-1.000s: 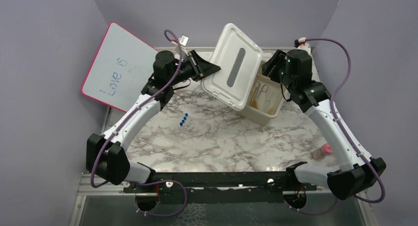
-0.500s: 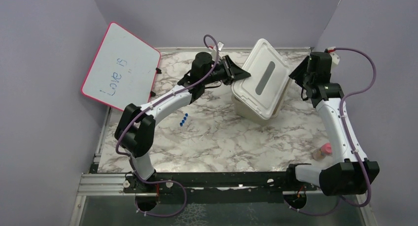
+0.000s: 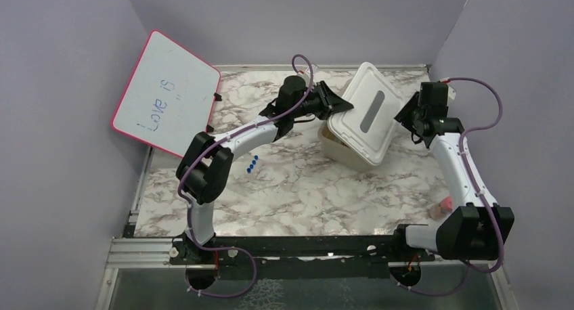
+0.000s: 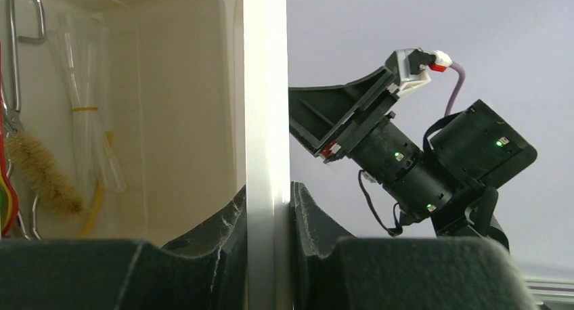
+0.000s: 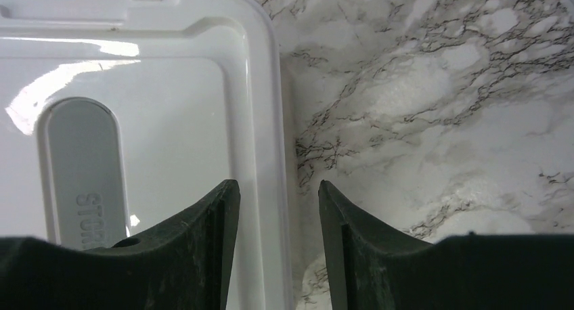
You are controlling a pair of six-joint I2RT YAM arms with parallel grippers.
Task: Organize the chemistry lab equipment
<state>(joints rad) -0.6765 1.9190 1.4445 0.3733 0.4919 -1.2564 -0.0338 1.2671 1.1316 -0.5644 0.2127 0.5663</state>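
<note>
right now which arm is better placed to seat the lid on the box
Left. The left gripper is shut on the lid, holding it tilted over the box. The right gripper is open at the opposite rim, gripping nothing.

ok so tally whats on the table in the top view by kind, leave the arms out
small blue pieces: 4
white bin: 1
white lid: 1
pink-framed whiteboard: 1
small pink item: 1
total: 8
</note>
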